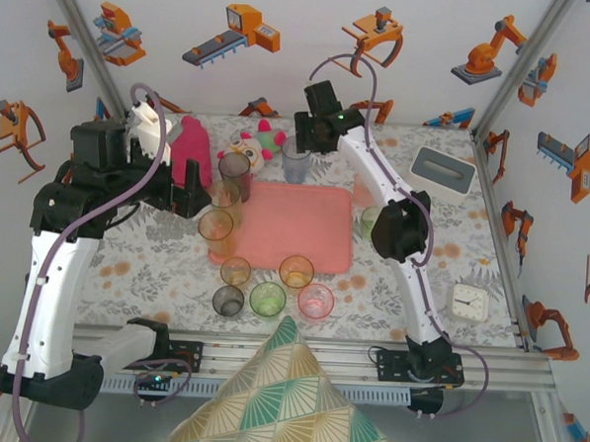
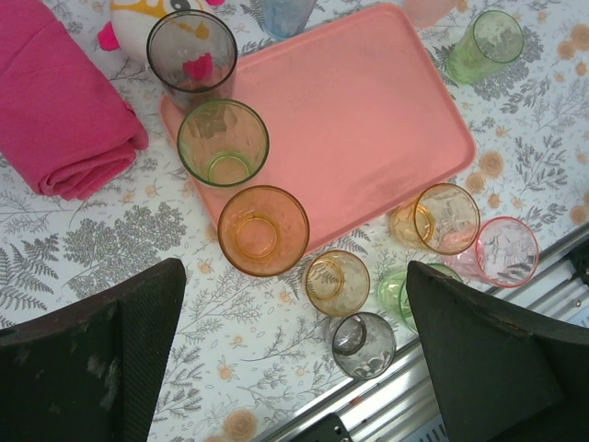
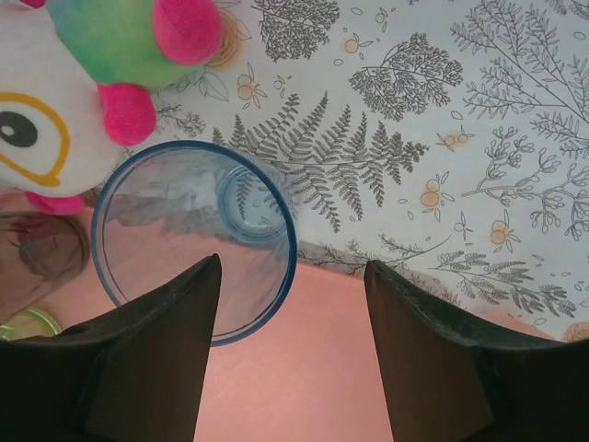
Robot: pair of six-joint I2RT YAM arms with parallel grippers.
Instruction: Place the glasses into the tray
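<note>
Beneath robot-print walls, fern-patterned tablecloth, salmon tray.

Found no legible word, brand, label or number anywhere in these views. Noted a small white clock at the right of the table, its dial marks too small to read. Saw only wordless orange cartoon robot-arm prints on the walls and a fern-and-flower pattern without lettering on the tablecloth.
</note>
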